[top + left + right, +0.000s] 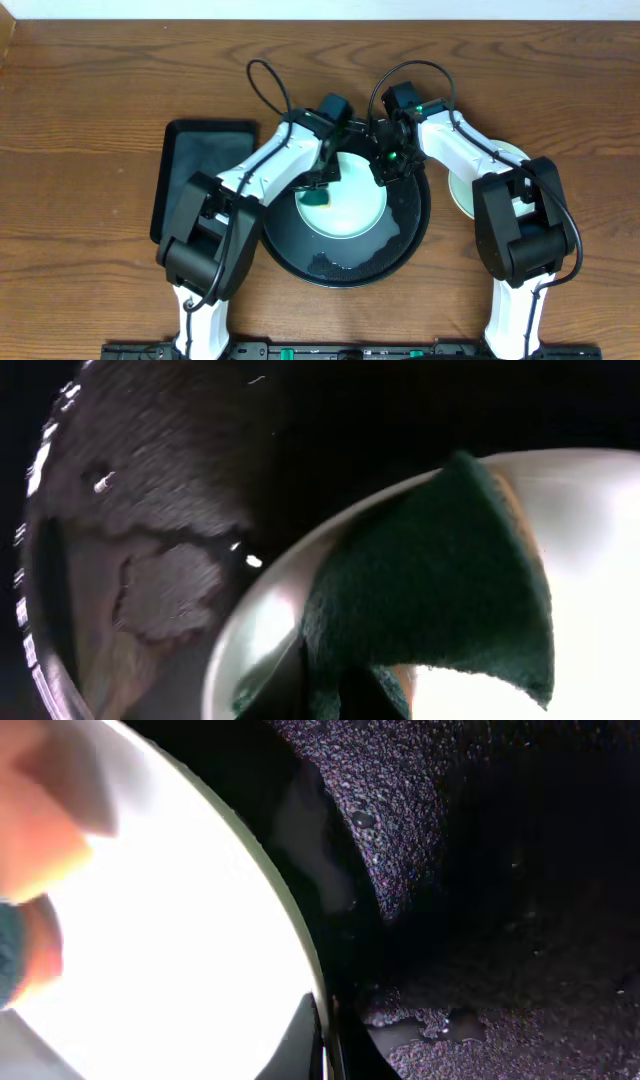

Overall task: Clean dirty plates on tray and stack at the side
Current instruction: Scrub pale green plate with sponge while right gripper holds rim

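Observation:
A light mint plate point(352, 212) lies in the round black tray point(345, 272). My left gripper point(320, 192) is shut on a dark green sponge point(440, 580) and presses it on the plate's left part point(262, 628). My right gripper point(390, 168) is shut on the plate's far right rim point(322, 1038). The plate looks bright white in the right wrist view point(180, 950). A reddish blur shows at that view's left edge. Another pale plate point(462, 188) lies on the wood right of the tray, partly under my right arm. A third plate is not visible.
The tray floor is wet, with droplets and a film of water point(480, 920). A smaller rectangular black tray point(195, 165) lies on the left of the brown wood table point(80, 150). Both arms cross over the round tray's far half.

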`<state>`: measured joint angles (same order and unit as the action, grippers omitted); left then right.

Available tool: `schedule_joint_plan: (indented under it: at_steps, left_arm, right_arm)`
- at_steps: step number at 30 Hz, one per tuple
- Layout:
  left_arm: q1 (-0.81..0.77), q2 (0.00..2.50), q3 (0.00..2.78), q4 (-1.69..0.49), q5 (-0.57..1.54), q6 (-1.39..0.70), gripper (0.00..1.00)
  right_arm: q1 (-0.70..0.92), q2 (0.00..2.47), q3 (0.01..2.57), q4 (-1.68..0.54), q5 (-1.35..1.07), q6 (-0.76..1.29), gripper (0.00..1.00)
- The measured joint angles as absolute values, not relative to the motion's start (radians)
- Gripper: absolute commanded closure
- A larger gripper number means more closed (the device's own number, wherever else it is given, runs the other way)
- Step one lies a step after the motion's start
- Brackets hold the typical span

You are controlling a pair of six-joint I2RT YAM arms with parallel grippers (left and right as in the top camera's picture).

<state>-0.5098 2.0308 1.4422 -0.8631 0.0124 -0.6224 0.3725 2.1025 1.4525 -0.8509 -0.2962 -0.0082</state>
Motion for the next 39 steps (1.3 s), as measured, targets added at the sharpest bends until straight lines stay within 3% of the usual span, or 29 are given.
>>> schedule_joint_plan:
  at_steps: [10, 20, 33, 39]
  left_arm:
    - [-0.496, 2.031, 1.444, -0.921, 0.226, -0.432, 0.92]
    - [-0.495, 2.031, 1.435, -0.734, 0.364, -0.397, 0.92]
    - [-0.525, 2.031, 1.440, -0.788, 0.081, -0.592, 0.93]
    - [-0.510, 2.031, 1.444, -0.861, 0.161, -0.499, 0.93]
  right_arm:
    - [0.373, 2.103, 1.452, -0.846, -0.298, -0.008, 0.99]
    - [0.373, 2.103, 1.452, -0.846, -0.298, -0.008, 0.99]
    - [0.373, 2.103, 1.451, -0.849, -0.302, -0.008, 0.99]
    - [0.373, 2.103, 1.451, -0.841, -0.303, -0.008, 0.99]
